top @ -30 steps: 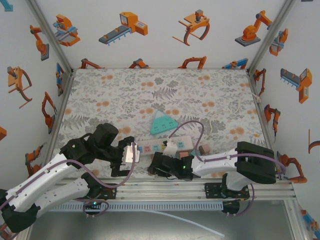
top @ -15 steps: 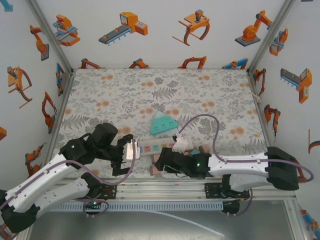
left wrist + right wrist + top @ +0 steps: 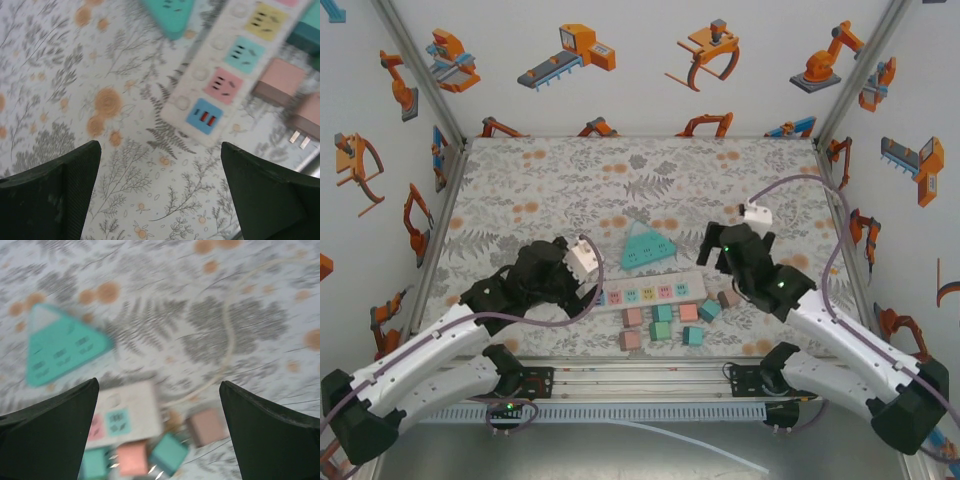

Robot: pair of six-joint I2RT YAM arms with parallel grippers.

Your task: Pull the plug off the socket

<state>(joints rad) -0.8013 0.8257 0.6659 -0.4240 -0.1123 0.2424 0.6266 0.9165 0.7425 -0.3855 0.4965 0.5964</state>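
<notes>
**DESK:** What am I looking at, widest first?

**OPERATOR:** The flowered table [image 3: 520, 190] from above, with my two arms reaching in from the near edge. Between them lies the white power strip [image 3: 645, 293]. Its long axis runs left to right, the right end a touch farther away. A teal triangular socket block [image 3: 647, 247] sits just beyond it, apart.

**DESK:** And the plug?

**OPERATOR:** Off, as far as I can judge. The coloured sockets I see from the left wrist stand bare. Pink and teal loose plugs [image 3: 662, 313] lie on the cloth just near of the strip. One pink plug [image 3: 306, 117] rests beside the strip toward its left end, its prongs [image 3: 299, 139] in the open air. Which of them came out of the socket I cannot tell.

**DESK:** The pincers?

**OPERATOR:** Both released. The left gripper [image 3: 160, 165] hangs over bare cloth with fingers spread wide and nothing between them, and the strip's left end is just to its right. The right gripper [image 3: 158, 390] hovers equally wide and empty, above and just beyond the strip's right end. The triangular block is to its left.

**DESK:** If another pull is wanted?

**OPERATOR:** I read the left arm as nearer the pink plug and the strip's left end, and the right arm as nearer the plugs at the right end. Any grasp should close across the strip's long axis, and the pull should go straight off its face.
</notes>
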